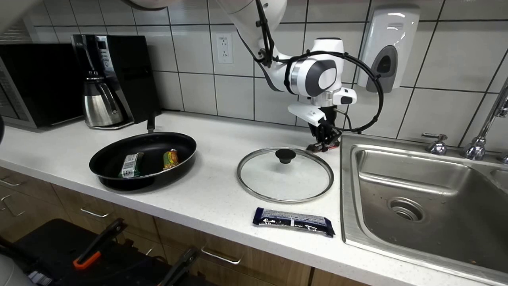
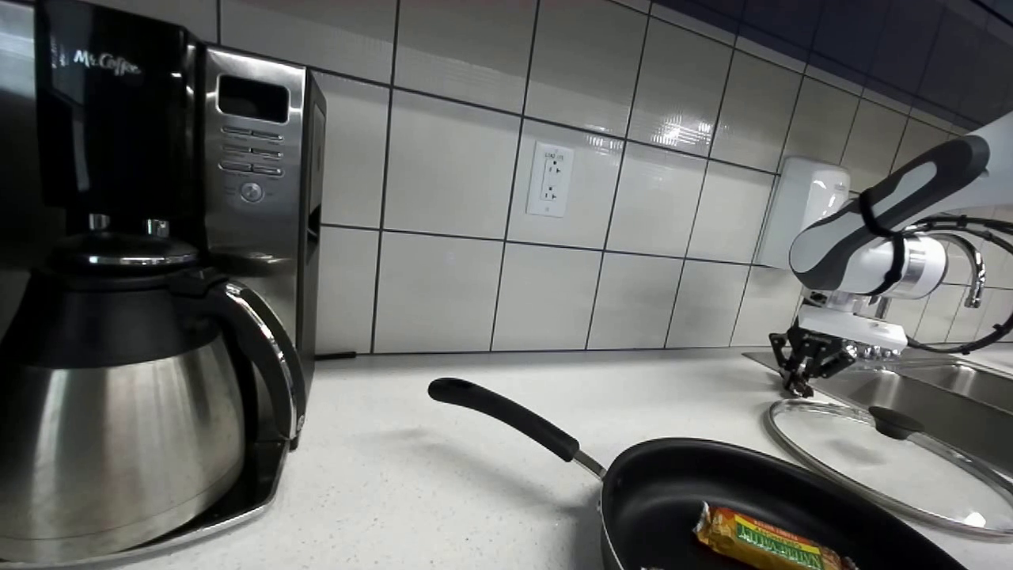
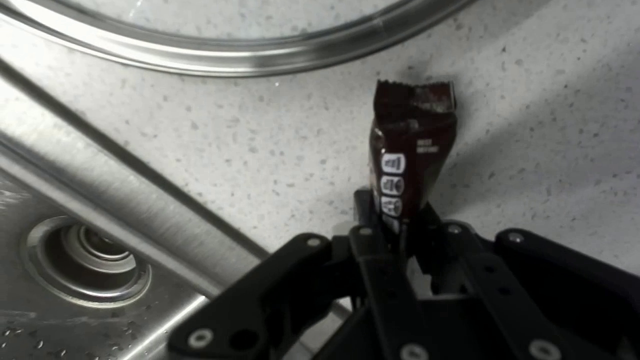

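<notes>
Fingers (image 3: 365, 212) grip a dark-red wrapped bar (image 3: 412, 150) from both sides, near the glass lid (image 1: 285, 180) and the sink (image 1: 349, 190). In the wrist view its long axis runs top to bottom, crimped end pointing toward the top edge, away from the fingers.

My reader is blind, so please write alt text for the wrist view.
A black pincer grips a dark red wrapped bar at a speckled counter. A metal-rimmed lid shows at top; a steel sink with its drain lies at lower left.
</notes>
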Robot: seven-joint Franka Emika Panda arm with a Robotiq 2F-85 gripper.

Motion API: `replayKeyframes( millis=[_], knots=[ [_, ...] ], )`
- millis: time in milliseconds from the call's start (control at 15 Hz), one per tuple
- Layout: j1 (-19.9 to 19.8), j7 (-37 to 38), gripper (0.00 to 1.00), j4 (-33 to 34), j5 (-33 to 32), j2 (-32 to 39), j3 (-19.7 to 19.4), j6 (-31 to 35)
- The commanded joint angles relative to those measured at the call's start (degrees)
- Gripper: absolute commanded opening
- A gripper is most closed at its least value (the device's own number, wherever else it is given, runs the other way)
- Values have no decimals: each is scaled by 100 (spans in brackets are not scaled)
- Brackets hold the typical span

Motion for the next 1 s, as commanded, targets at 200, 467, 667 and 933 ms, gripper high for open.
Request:
replayKeyframes(
  millis=[200,467,667,933],
  knots=[
    [-80,97,3,129,32,-27,28,-183],
    [11,115,3,-18,-79,-248,-69,-312],
    [60,13,3,-307,-120,-582,-62,-220],
    [229,18,3,-799,-177,-1078,-76,-16]
  ],
)
